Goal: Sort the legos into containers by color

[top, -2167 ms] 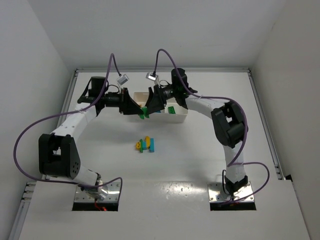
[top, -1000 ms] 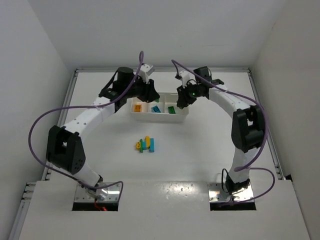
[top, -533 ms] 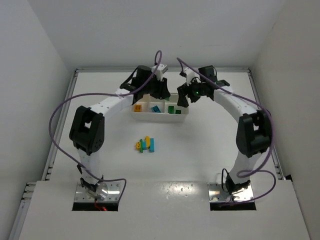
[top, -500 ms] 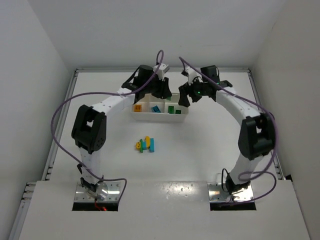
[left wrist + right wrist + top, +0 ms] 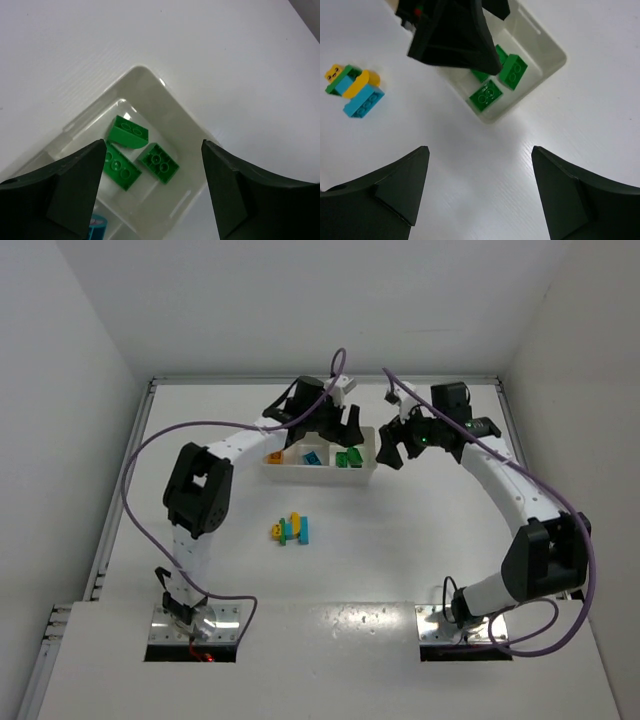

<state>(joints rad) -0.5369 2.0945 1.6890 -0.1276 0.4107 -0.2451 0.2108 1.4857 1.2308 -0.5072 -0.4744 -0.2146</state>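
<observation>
Left gripper point(image 5: 154, 150) hung with jaws apart and empty over the right-end compartment of the tray point(image 5: 320, 473), where three green legos point(image 5: 159, 162) lay. Right gripper point(image 5: 480, 150), likewise apart and empty, hovered just off that end. An orange lego point(image 5: 273, 456) and a cyan lego point(image 5: 312, 456) occupied the other compartments. The unsorted cluster point(image 5: 291, 530) sat on the surface point(image 5: 400, 560), well apart on the tray's near side, long axis crosswise; neither arm judged clearly nearer.

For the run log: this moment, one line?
left gripper: open over green compartment | right gripper: open beside tray | three green legos binned | mixed lego cluster unsorted
</observation>
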